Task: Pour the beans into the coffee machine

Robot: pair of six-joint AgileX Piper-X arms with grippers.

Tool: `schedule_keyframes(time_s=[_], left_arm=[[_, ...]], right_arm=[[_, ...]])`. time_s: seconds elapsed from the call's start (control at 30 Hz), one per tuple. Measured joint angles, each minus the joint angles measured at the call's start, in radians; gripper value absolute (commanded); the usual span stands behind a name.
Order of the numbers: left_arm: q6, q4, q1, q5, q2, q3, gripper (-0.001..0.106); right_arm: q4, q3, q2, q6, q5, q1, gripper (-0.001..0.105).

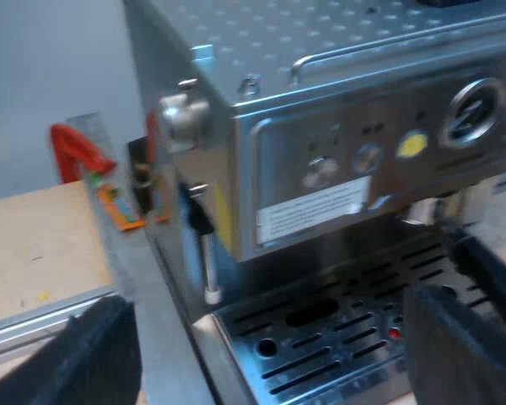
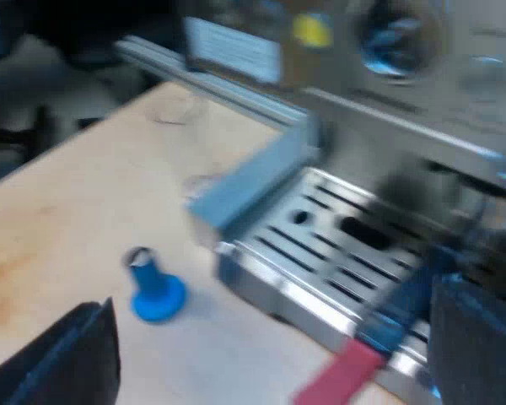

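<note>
My left gripper [image 1: 270, 342] is spread wide and holds nothing, hanging before the machine [image 1: 320, 160]. The machine stands upright on the counter [image 1: 34, 245] with its panel of dials facing me and its long side running along that panel. The wand [image 1: 207, 253] hangs straight down at its side corner. A red clamp [image 1: 78, 152] sits at the counter's edge beyond that side.

My right gripper [image 2: 274, 354] is also wide and empty, low by the tray [image 2: 337, 245]. The handle [image 2: 409, 299] sticks out from the machine's front over the tray, red end outward, and crosses my way in. A blue tamper [image 2: 156, 291] stands on the counter off the tray's corner, apart from it.
</note>
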Motion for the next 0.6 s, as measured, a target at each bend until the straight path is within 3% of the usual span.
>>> schedule_keyframes(time_s=[0.07, 0.17, 0.27, 0.43, 0.6], left_arm=[[-0.011, 0.0, 0.0, 0.026, -0.001, -0.005, 0.067], [-0.076, 0.0, 0.0, 0.021, -0.001, -0.005, 0.067], [-0.097, -0.007, 0.0, 0.01, -0.001, -0.005, 0.067], [-0.176, -0.018, 0.0, -0.013, 0.019, -0.005, 0.067], [-0.206, -0.003, 0.0, -0.018, 0.063, -0.019, 0.067]], right_arm=[[0.096, -0.051, -0.013, 0.0, 0.0, -0.078, 0.075], [0.19, -0.103, -0.027, 0.0, 0.0, -0.167, 0.075], [0.274, -0.139, -0.037, 0.0, 0.013, -0.263, 0.075], [0.375, -0.16, -0.053, 0.0, 0.025, -0.449, 0.075], [0.449, -0.16, -0.065, 0.0, 0.03, -0.575, 0.075]])
